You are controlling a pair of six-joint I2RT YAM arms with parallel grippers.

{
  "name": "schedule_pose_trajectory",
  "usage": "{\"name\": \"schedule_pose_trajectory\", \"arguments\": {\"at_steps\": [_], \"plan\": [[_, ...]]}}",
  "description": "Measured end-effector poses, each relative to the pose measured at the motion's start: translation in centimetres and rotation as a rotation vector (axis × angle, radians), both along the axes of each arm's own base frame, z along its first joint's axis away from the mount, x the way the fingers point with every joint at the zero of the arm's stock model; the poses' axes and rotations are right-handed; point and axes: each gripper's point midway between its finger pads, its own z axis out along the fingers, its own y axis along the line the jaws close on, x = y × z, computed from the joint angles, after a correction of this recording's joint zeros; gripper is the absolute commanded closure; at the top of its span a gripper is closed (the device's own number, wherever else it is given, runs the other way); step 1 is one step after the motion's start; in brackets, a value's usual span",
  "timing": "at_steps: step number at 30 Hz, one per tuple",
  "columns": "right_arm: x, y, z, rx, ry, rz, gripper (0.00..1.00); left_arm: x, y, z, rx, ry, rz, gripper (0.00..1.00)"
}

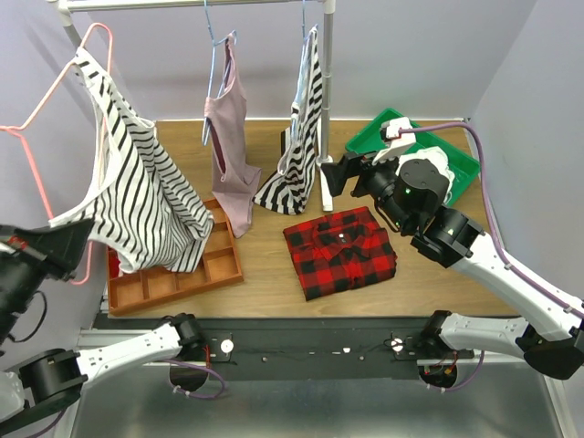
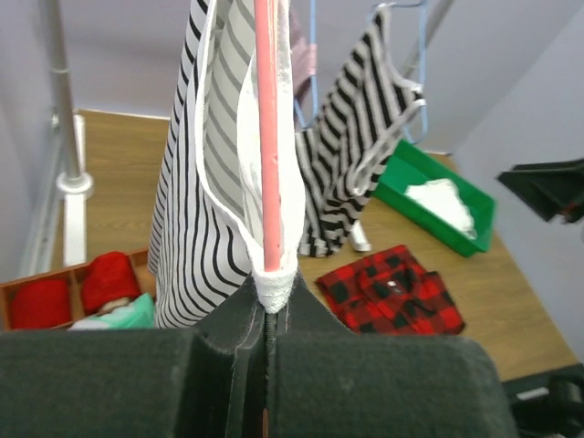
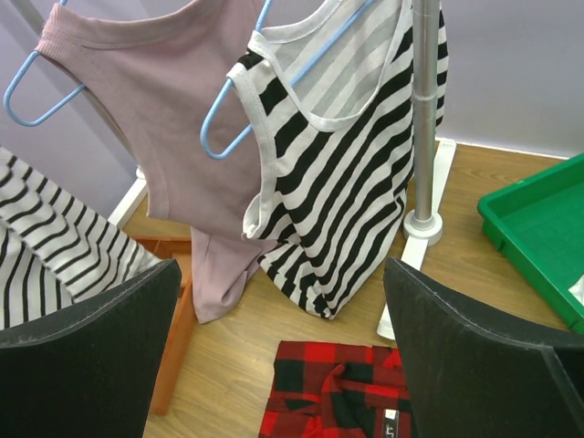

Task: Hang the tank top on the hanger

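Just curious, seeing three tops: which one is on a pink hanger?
The thin-striped tank top on the left, on the pink hanger; the mauve top and bold-striped top hang from blue hangers.

Wooden table (image 1: pixel 265 269) — plaid shirt (image 1: pixel 339 251), green bin (image 1: pixel 462 168), orange tray (image 1: pixel 164 299).

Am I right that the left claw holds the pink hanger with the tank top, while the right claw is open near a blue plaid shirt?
No: the plaid shirt is red and black, not blue, as the top external view shows. The left claw holds the hanger with the tank top, and the right claw is open.
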Motion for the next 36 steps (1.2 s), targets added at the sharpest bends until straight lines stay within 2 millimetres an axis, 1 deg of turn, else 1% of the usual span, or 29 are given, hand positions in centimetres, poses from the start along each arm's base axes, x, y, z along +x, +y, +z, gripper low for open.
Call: {"name": "schedule_pose_trajectory", "arguments": {"at_steps": [1,5,8,13,20,27,33,36], "plan": [[0.0,0.0,0.0,0.0,0.0,0.0,0.01,0.4,-0.2,-0.1,0.013,0.009,0.017,1.0],[0.0,-0.1,0.0,0.0,0.0,0.0,0.01,2.5,-1.8,-1.5,0.112,0.069,0.079,1.0],[-0.1,-0.1,0.2,0.003,-0.003,0.0,0.01,3.9,-3.3,-2.8,0.196,0.115,0.109,1.0],[-0.2,-0.3,0.4,0.009,-0.006,0.0,0.01,5.9,-5.3,-4.6,0.314,0.172,0.149,1.0],[-0.3,-0.3,0.5,0.021,-0.001,0.0,0.01,8.2,-8.1,-6.2,0.456,0.231,0.181,1.0],[-0.8,-0.5,0.9,0.031,-0.006,0.014,0.01,8.8,-8.6,-8.2,0.549,0.262,0.193,1.0],[-1.1,-0.3,0.7,0.033,0.004,0.034,0.01,9.4,-8.3,-8.5,0.604,0.277,0.23,1.0],[-1.3,-0.2,0.3,0.026,0.019,0.044,0.01,10.7,-7.5,-8.8,0.636,0.318,0.292,1.0]]}}
